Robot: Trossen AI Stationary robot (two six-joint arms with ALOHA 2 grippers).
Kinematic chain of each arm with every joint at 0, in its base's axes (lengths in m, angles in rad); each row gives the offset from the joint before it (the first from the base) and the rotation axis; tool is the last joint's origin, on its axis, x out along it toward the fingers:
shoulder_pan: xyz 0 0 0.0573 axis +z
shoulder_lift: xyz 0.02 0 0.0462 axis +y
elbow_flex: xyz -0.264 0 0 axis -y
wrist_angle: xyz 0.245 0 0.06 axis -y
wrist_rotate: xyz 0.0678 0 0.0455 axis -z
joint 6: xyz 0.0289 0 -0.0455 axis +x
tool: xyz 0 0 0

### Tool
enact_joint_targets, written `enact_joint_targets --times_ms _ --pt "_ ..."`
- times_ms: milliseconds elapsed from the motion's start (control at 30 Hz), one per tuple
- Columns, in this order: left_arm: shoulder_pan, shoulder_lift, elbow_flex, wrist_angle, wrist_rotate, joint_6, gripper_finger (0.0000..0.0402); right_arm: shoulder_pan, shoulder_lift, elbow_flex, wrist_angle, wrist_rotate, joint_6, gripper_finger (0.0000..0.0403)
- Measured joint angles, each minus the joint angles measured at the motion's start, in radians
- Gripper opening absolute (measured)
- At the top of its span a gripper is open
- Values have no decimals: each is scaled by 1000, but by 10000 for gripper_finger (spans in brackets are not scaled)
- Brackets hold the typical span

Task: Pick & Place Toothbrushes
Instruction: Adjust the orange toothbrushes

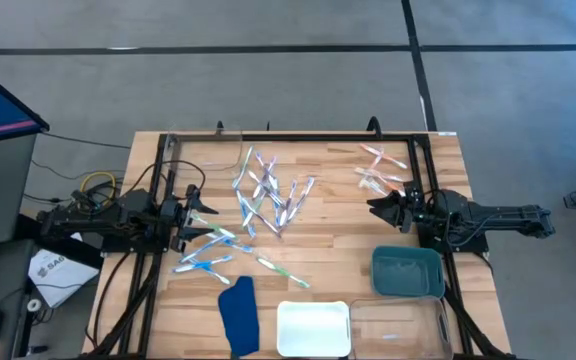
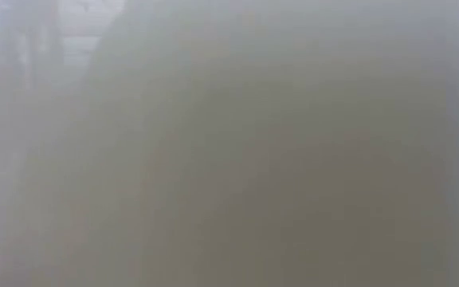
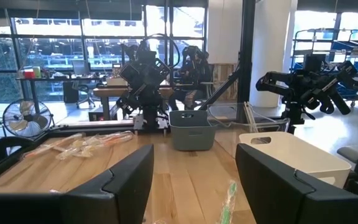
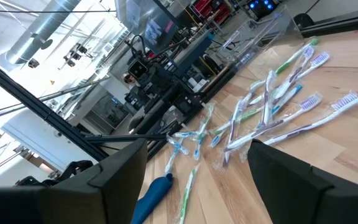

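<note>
toothbrushes lie scattered across the counter, both hands standing open

you are looking down on the toothbrushes (image 1: 268,195), most of them heaped in a loose pile near the middle of the wooden counter (image 1: 328,240). a smaller cluster (image 1: 206,252) lies toward the left side, just beside the left hand (image 1: 204,212), and one green brush (image 1: 283,271) lies alone below the pile. a few pink-orange ones (image 1: 380,170) lie apart near the far right corner, close to the right hand (image 1: 377,208).

your left hand hangs raised at the counter's left edge, its fingers (image 3: 126,180) apart and gripping nothing; a green brush (image 3: 229,198) lies on the wood in the gap between them. your right hand hangs at the right edge, fingers (image 4: 120,171) likewise apart and empty, looking across at the central pile (image 4: 272,109).

along the near edge, a dark blue cloth-like piece (image 1: 238,314) lies beside a white tray (image 1: 313,327), then a clear tray (image 1: 400,326); a teal bin (image 1: 407,273) stands just behind the clear one. a clear container (image 1: 203,150) stands at the far left corner. the low view shows only grey blur.
</note>
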Motion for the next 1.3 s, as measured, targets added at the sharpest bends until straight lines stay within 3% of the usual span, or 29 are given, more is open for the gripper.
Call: enact_joint_targets --times_ms 833,1067,1200,1300 --pt "0 0 0 22 -1 -7 222 0 0 0 0 0 0 272" --pt "0 7 0 223 -46 -178 222 0 0 0 0 0 0 272" --pt "0 77 9 334 34 -179 222 0 0 0 0 0 0 272" --pt "-1 222 29 327 26 -180 222 0 0 0 0 0 0 272"
